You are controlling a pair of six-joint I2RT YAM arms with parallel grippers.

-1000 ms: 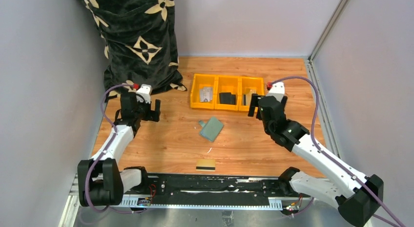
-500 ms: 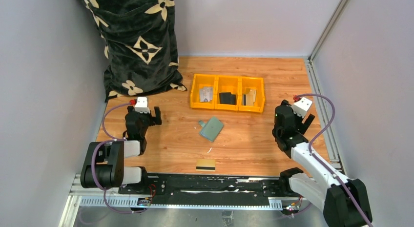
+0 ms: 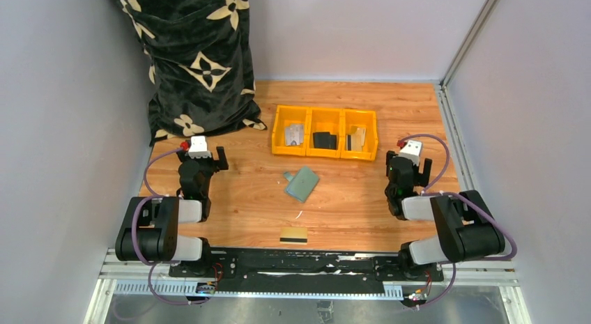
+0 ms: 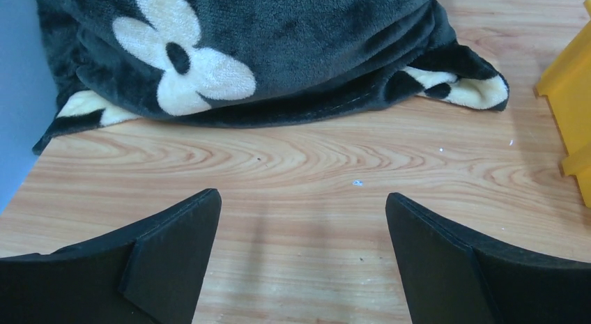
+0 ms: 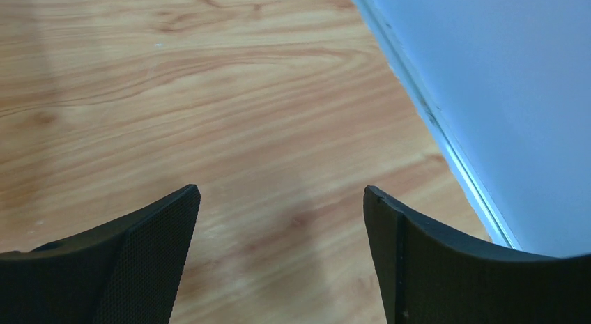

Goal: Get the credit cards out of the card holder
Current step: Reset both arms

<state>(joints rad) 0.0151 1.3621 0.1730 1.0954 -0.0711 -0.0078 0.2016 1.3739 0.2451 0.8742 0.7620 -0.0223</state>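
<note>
– At mid-desk, what do you record?

– Noted from where I stand: the card holder (image 3: 302, 183) lies flat on the desk (image 3: 348, 209), on the near side of the yellow bin (image 3: 306, 154) and apart from it. It looks folded. Whether a card remains inside I cannot tell.

– Any card already out?

– One. A yellow-gold card (image 3: 293, 235) with a black stripe lies by the near edge, long side running left to right, well apart from the holder. No orange-tan card is visible to me.

– State of the pincers?

– Both arms sit folded back at their own sides. The left pincer (image 4: 300, 219) is spread wide and empty, facing the far side, towards the patterned blanket (image 4: 265, 52). The right pincer (image 5: 280, 205) is likewise wide and empty, over bare wood beside the right wall (image 5: 502, 94). Neither wrist view takes in the holder.

– Which way does the holder lie from each?

– To the right of the left pincer and somewhat nearer; to the left of the right pincer and somewhat nearer. It sits roughly between them, and by my judgement the left has the slightly shorter reach.

– Its long axis?

– Tilted, running from near-left to far-right. In my opinion, whichever arm goes would need to turn its wrist to that slant before closing, with the other free to steady the holder.
</note>
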